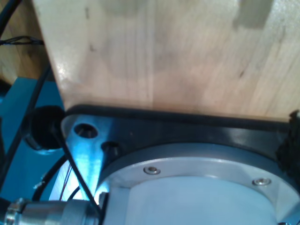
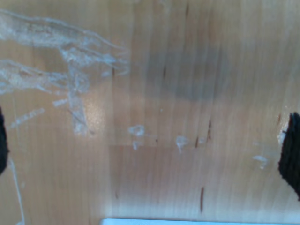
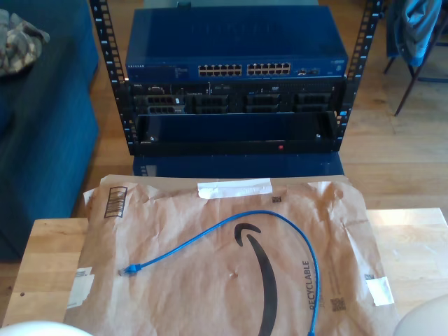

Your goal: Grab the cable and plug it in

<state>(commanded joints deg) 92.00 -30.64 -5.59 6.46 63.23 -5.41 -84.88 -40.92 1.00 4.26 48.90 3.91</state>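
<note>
The cable (image 3: 313, 280) is thin and bright blue. It lies in a loose arc on brown packing paper (image 3: 231, 280) on the wooden table. One clear-blue plug (image 3: 129, 269) rests towards the exterior view's left; the other end runs off that view's lower edge. My second gripper (image 2: 147, 150) hangs open over bare scuffed wood (image 2: 187, 93), with its dark fingertips (image 2: 291, 154) far apart and nothing between them. In the first wrist view a dark fingertip (image 1: 293, 140) shows beside an arm's white base (image 1: 197, 197) and its black mounting plate (image 1: 187, 126); I cannot tell how that gripper stands.
Beyond the table stands a rack (image 3: 234, 98) holding a blue network switch with two rows of ports (image 3: 245, 70) and dark units below it. A blue couch (image 3: 42, 126) fills the exterior view's left. White arm bases (image 3: 427, 318) sit at that view's lower corners.
</note>
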